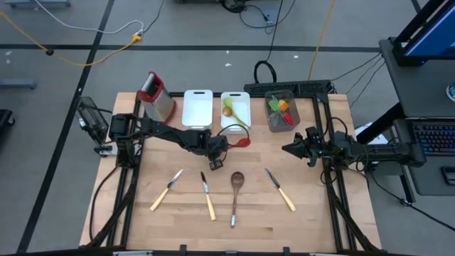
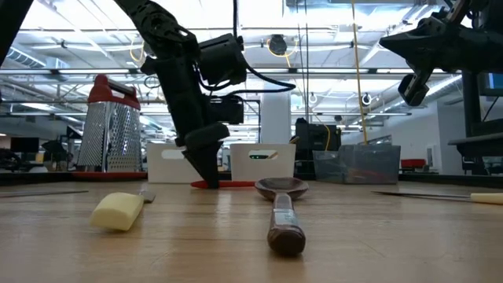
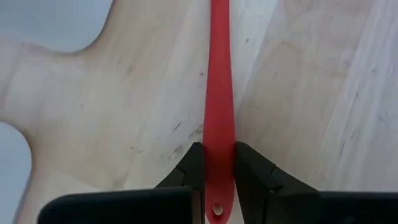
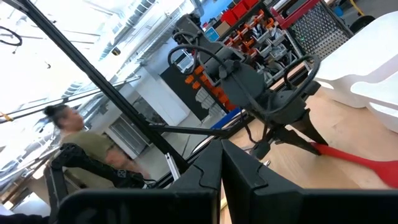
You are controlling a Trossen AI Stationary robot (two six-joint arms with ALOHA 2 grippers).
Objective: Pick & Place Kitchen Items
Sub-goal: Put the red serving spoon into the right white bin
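Note:
A red utensil (image 1: 242, 142) lies flat on the wooden table just in front of the right-hand white tray (image 1: 243, 98). My left gripper (image 1: 227, 145) stands over its handle end, pointing steeply down, shut on it. In the low view, the left gripper (image 2: 211, 179) reaches the tabletop beside the red utensil (image 2: 240, 185). My right gripper (image 1: 290, 149) waits shut, raised above the table's right side, touching nothing. A wooden spoon (image 1: 236, 190) and cream-handled knives (image 1: 207, 198) lie along the near half. My left gripper pinches the red utensil's handle (image 3: 219, 140) between its two fingers (image 3: 191, 167), close to the free end with the small hole (image 3: 216, 210). The fingers come from above, slanting down, and lie across the handle. The utensil rests flat on the table.
A red-topped metal grater (image 1: 156, 96) stands at the far left beside an empty white tray (image 1: 197, 108). The right-hand white tray holds a green and yellow utensil (image 1: 228, 109). A grey bin (image 1: 281, 122) holds several coloured utensils. More knives (image 1: 166, 189) (image 1: 281, 189) lie near the front.

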